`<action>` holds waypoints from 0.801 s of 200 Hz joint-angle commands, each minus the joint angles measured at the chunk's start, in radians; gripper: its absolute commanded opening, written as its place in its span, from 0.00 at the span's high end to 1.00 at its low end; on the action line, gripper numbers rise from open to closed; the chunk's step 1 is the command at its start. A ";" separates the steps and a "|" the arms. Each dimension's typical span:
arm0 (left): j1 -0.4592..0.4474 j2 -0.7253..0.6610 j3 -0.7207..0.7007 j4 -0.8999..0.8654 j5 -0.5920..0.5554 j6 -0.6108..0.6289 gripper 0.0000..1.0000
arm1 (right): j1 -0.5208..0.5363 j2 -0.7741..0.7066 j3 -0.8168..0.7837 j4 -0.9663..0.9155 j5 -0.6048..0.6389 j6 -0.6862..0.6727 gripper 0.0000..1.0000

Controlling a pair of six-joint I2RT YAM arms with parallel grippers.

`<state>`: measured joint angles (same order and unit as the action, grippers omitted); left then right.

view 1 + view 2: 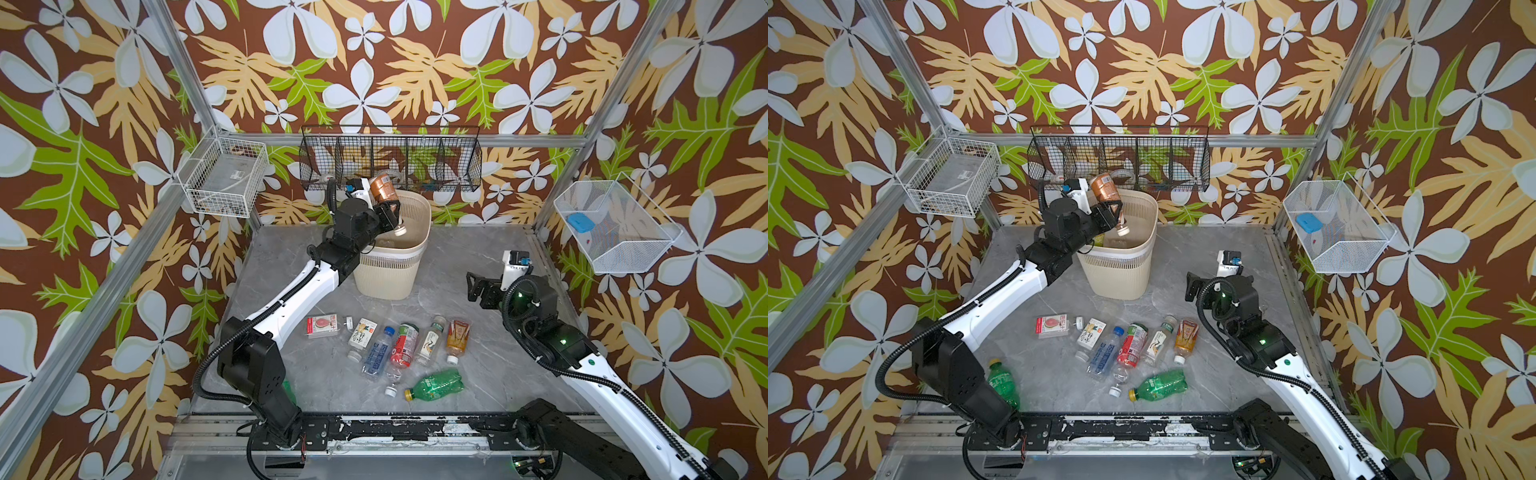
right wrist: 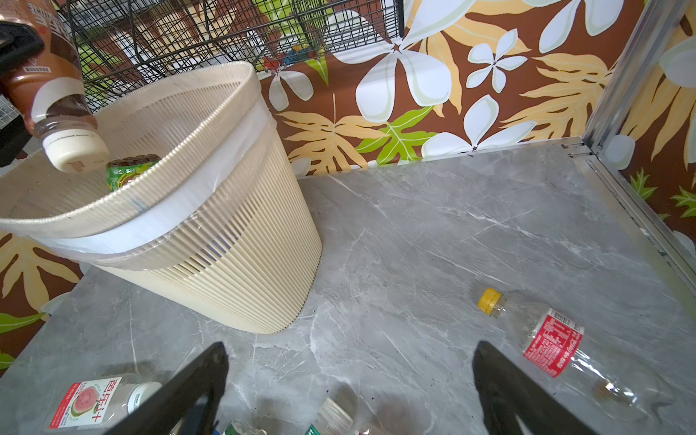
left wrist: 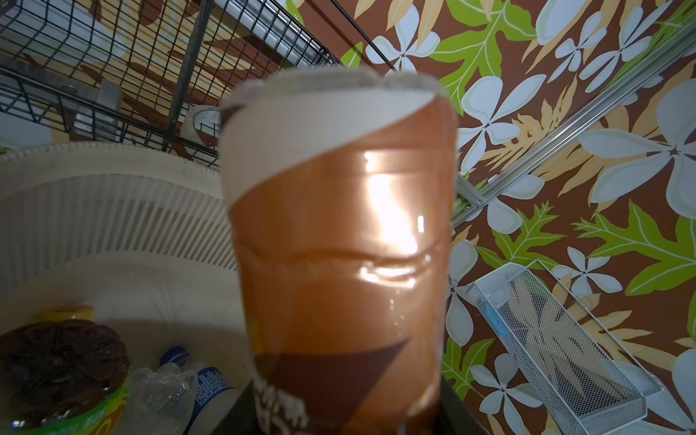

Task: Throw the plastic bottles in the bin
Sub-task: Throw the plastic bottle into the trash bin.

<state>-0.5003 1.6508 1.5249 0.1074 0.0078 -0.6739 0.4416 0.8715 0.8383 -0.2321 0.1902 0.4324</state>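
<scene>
Left gripper (image 1: 390, 209): opening around brown bottle (image 1: 381, 188), cap down, over mouth of bin (image 1: 390, 278) near rear edge of worktop (image 1: 457, 257). Step in hand: the drop. Next: open wider, then back out clear of black wire basket (image 1: 390, 158) just behind. Front centre: row of plastic bottles (image 1: 405, 345) not yet binned, green bottle (image 1: 436, 384) nearest front edge. Right gripper (image 1: 471, 287): jaws wide, empty, near right edge.

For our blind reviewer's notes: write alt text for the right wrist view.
A brown bottle tilts cap-down over the mouth of a beige slatted bin that holds a green-labelled bottle. On the grey marble table, ahead of the open right pincer, lies a clear red-labelled bottle with a yellow cap.
</scene>
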 commanded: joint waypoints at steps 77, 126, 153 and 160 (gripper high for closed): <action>0.028 -0.085 -0.052 0.021 -0.008 0.010 0.00 | 0.001 -0.008 -0.001 -0.007 0.015 -0.013 0.00; 0.049 -0.377 -0.334 0.050 -0.057 0.068 0.00 | 0.000 0.017 -0.010 -0.007 0.001 0.006 0.00; 0.049 -0.624 -0.634 0.046 -0.145 0.065 0.00 | 0.000 0.039 -0.024 -0.023 -0.015 0.034 0.01; 0.049 -0.686 -0.716 0.046 -0.165 0.058 0.00 | 0.000 0.044 -0.030 -0.030 -0.012 0.043 0.00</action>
<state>-0.4534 1.1152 1.0012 0.1520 -0.0647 -0.6243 0.4416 0.9043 0.8215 -0.2382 0.1825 0.4412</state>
